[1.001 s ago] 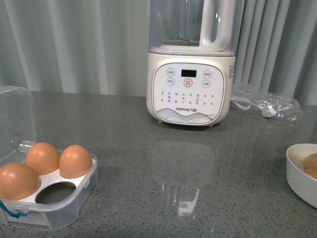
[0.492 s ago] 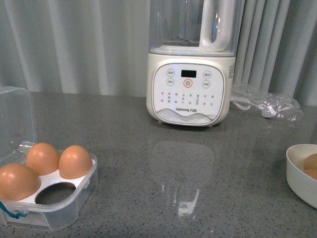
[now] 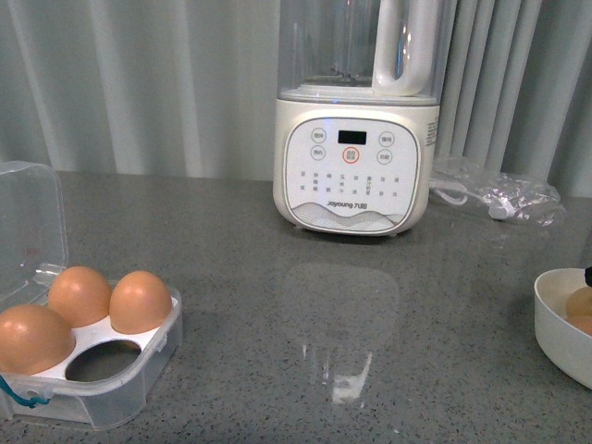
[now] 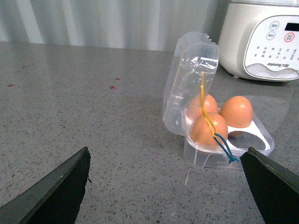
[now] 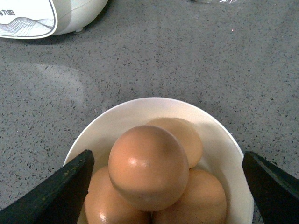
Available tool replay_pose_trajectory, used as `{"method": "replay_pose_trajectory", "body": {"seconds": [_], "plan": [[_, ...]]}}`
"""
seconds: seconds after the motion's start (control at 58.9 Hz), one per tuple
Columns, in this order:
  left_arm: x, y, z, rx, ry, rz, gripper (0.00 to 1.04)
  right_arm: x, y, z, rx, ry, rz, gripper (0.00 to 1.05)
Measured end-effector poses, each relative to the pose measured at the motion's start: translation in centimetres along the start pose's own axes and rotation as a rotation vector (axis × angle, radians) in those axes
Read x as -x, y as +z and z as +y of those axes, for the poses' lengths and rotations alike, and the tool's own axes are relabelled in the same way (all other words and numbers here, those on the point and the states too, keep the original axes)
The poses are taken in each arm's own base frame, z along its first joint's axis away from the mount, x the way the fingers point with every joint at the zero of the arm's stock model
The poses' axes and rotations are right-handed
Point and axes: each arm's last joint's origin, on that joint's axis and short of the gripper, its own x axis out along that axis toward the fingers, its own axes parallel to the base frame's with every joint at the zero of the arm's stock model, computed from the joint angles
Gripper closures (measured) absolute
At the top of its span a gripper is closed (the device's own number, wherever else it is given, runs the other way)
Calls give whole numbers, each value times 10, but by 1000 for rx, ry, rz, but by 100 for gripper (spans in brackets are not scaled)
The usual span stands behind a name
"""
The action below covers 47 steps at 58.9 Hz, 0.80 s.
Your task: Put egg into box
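Jaws spread, the right gripper (image 5: 167, 159) hangs over the topmost egg (image 5: 148, 168) heaped in the bowl (image 5: 105, 126); an off-centre pinch could topple it.

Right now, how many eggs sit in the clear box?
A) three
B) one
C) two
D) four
A: three eggs sit in the box, and its fourth hole is empty.
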Motion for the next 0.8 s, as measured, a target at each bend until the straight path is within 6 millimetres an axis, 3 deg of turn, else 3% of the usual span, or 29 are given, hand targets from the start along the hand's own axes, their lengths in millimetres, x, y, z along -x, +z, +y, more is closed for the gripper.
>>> {"method": "replay_pose_trajectory", "body": {"seconds": [0.119, 0.305, 0.797], "plan": [[0, 0, 0, 0, 0, 0, 7, -1, -1, 0, 1, 3, 1, 35], [0, 0, 0, 0, 0, 0, 7, -1, -1, 0, 10, 5, -4, 60], [0, 0, 0, 0, 0, 0, 7, 10, 7, 3, 31, 12, -56, 63]]}}
